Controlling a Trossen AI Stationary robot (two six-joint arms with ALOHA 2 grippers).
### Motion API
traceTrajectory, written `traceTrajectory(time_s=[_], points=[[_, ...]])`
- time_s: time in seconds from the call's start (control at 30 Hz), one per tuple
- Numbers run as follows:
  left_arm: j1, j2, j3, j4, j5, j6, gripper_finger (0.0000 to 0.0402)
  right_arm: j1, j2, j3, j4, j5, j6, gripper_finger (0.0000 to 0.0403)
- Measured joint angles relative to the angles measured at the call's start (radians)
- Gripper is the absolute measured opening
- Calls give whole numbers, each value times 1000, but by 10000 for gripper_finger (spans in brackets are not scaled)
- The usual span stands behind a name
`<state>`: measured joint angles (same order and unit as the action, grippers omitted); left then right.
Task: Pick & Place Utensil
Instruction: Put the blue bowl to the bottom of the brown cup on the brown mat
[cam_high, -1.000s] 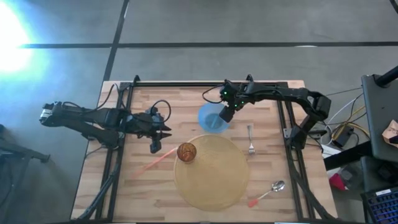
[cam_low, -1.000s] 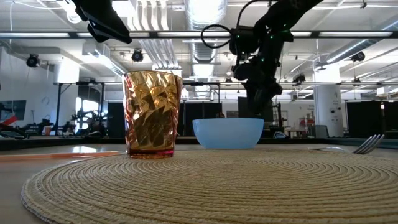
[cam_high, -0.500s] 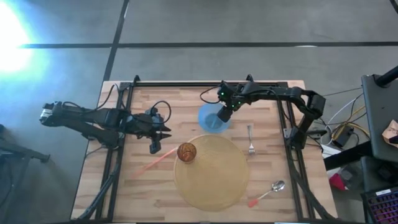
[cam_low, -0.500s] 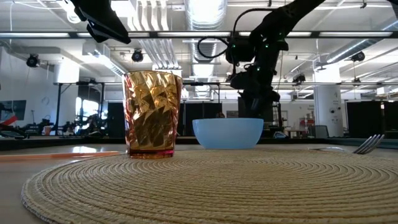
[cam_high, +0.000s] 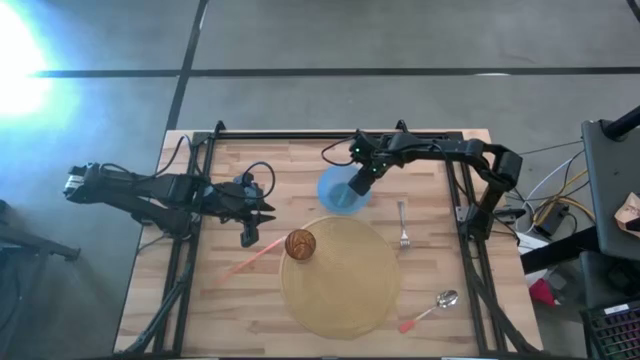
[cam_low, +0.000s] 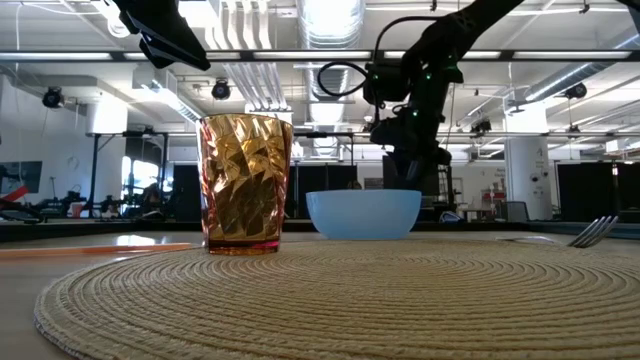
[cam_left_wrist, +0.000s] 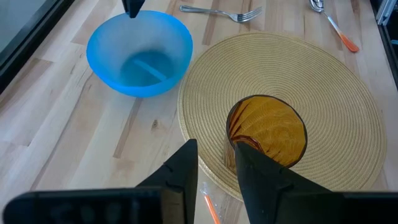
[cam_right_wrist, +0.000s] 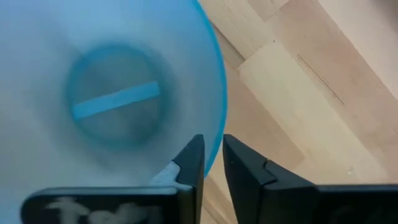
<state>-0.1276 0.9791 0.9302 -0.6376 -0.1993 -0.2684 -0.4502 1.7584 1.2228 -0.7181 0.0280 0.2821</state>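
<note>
In the high view the right gripper (cam_high: 359, 186) is above the centre of the frame, at the right rim of the blue bowl (cam_high: 338, 190). In the right wrist view its two fingers (cam_right_wrist: 194, 163) stand on either side of the bowl's rim, one inside the bowl and one outside, with only a narrow gap between them; they are not yet pinching the rim. In the low view the bowl (cam_low: 364, 214) stands behind the woven placemat (cam_low: 330, 295), with the right arm coming down onto it.

The left gripper (cam_high: 250, 232) is in the left half of the high view, above the wooden table (cam_high: 240, 310), near the amber cup (cam_high: 301, 244). In the left wrist view its fingers (cam_left_wrist: 185, 167) are a little apart and hold nothing.

The cup stands upright on the upper left edge of the placemat. An orange straw (cam_high: 245, 264) lies on the table to the left of the placemat. The fork (cam_high: 403, 226) lies on the table just right of the placemat, right of the bowl. The spoon (cam_high: 432, 309) with an orange handle lies in the lower right, beside the placemat.
</note>
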Motion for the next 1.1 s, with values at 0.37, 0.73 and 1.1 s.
traceTrajectory(time_s=[0.37,0.73,1.1], points=[[0,0,0,0,0,3,97,-3,-1,-38,24,2,29,38],[0,0,0,0,0,4,97,-2,-2,-51,45,5,24,17],[0,0,0,0,0,3,97,-2,-35,-50,16,0,-2,9]])
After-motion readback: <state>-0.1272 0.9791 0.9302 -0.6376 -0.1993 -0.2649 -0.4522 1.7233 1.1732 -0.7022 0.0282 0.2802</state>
